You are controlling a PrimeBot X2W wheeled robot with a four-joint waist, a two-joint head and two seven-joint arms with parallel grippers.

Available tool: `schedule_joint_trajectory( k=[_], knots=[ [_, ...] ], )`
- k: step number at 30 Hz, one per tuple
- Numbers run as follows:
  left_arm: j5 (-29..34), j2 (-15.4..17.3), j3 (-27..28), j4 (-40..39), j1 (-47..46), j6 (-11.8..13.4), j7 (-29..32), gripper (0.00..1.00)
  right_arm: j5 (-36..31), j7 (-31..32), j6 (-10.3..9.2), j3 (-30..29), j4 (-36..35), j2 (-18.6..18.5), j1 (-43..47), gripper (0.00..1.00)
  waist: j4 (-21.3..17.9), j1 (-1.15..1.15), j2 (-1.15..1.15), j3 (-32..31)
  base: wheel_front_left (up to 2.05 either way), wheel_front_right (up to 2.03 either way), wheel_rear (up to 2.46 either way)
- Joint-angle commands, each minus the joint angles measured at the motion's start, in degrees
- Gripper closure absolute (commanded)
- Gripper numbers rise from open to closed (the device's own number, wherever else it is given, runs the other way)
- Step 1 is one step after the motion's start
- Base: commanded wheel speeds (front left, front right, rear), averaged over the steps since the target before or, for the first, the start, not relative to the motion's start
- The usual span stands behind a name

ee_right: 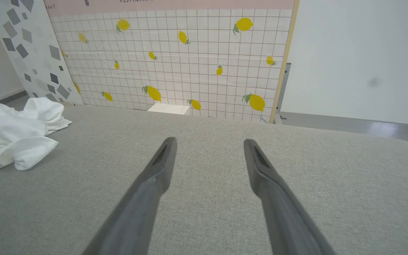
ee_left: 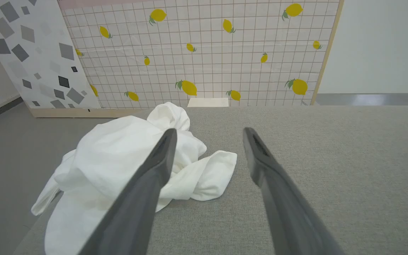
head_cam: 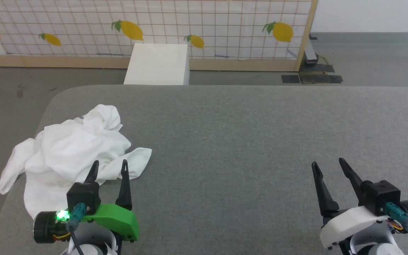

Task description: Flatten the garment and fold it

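Garment (head_cam: 66, 156) lies crumpled in a white heap at the left end of the table (head_cam: 243, 141). Part of it hangs over the left edge, and one fold reaches rightward across the grey cloth. At the heap's near-right side the left gripper (head_cam: 110, 162) has its fingers spread wide apart and holds nothing. In the head view its tips overlap the heap's near edge. In the left wrist view one finger (ee_left: 147, 184) crosses in front of the white fabric and the other is over bare table. The tips do not touch the fabric. Beyond the table's far edge a box (head_cam: 158, 63) sits on the floor (head_cam: 12, 92) before a lemon-print screen (head_cam: 207, 28). Well to the right, the right gripper (head_cam: 327, 161) hovers over bare table, its fingers likewise wide apart and empty, well apart from the garment.
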Motion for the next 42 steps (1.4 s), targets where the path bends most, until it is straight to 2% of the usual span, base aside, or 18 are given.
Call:
schedule_joint_trajectory(
  k=[1,24,42],
  knots=[
    [-0.36,-0.06,-0.09,-0.01,1.26,0.36,-0.69,0.00,0.58,-0.70,-0.02,0.20,0.34,0.03,0.75,0.00,0.87,0.00,0.00,-0.15,0.00,0.00,0.00],
    [-1.69,-0.11,-0.50,0.11,3.68,1.64,-3.41,0.00,3.43,-3.42,-0.03,1.54,1.88,0.05,1.75,0.00,9.98,0.00,0.00,-0.64,0.00,0.00,0.00],
    [-2.32,-0.15,-0.73,0.26,5.03,2.67,-5.52,0.00,5.37,-5.54,-0.05,2.98,4.08,0.06,1.99,0.00,15.39,0.00,0.00,-1.22,0.00,0.00,0.00]
  ],
)
